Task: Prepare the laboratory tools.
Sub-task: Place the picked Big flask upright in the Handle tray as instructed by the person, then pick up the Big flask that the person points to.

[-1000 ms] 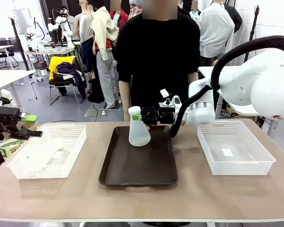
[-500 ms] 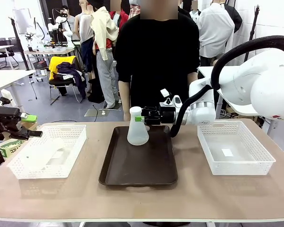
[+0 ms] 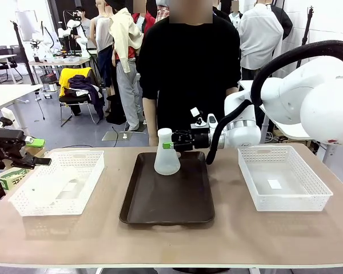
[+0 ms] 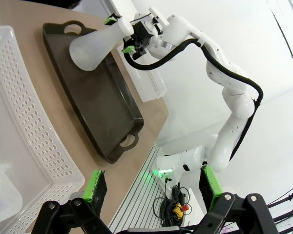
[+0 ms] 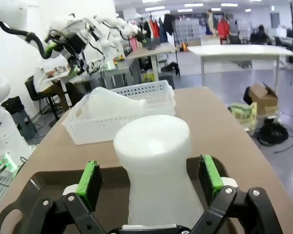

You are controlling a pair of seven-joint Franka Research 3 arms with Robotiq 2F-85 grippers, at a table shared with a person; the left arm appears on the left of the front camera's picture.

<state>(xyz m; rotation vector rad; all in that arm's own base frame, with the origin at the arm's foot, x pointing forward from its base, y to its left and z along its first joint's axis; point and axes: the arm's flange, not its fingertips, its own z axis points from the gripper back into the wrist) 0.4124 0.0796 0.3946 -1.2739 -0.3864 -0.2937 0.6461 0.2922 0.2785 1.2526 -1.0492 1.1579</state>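
Observation:
One frosted-white conical flask [image 3: 166, 155] stands upright at the far end of the dark brown tray [image 3: 168, 200]. My right gripper [image 3: 170, 143] reaches in from the right at neck height, its jaws open on either side of the neck. In the right wrist view the flask's neck [image 5: 154, 151] sits between the green pads [image 5: 90, 183] with a gap on each side. A second flask [image 5: 112, 102] lies on its side in the left white basket [image 3: 60, 182]. My left gripper [image 3: 14, 151] hovers open at the table's far left, fingers [image 4: 98, 187] spread wide with nothing between them.
A second white lattice basket [image 3: 283, 177] stands right of the tray with a small white label on its floor. A person in black stands right behind the table's far edge. The near strip of the table is bare wood.
My right gripper has opened and let go of the flask's neck. The flask has come to rest upright on the tray. The left arm has stayed still.

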